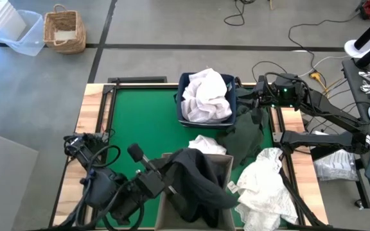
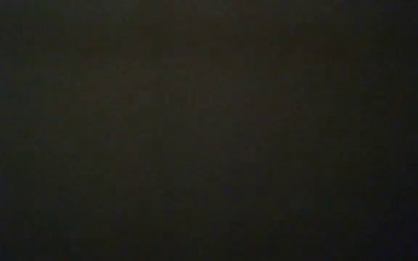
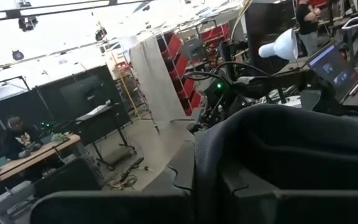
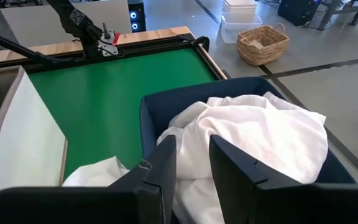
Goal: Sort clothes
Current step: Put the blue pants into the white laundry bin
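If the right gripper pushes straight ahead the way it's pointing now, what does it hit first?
Most likely the white garment heaped in the navy bin; the right gripper points straight at it, though the gap is hard to judge.

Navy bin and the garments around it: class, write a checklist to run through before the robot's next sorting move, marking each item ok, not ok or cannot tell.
1. White clothes inside navy bin: ok.
2. Black garment fully inside beige bin: not ok, it drapes over the rim.
3. All whites sorted: not ok, white garment lies on the table.
4. Right gripper above the navy bin: ok.
5. Left gripper empty: cannot tell.
6. Low view usable: not ok, it is dark.
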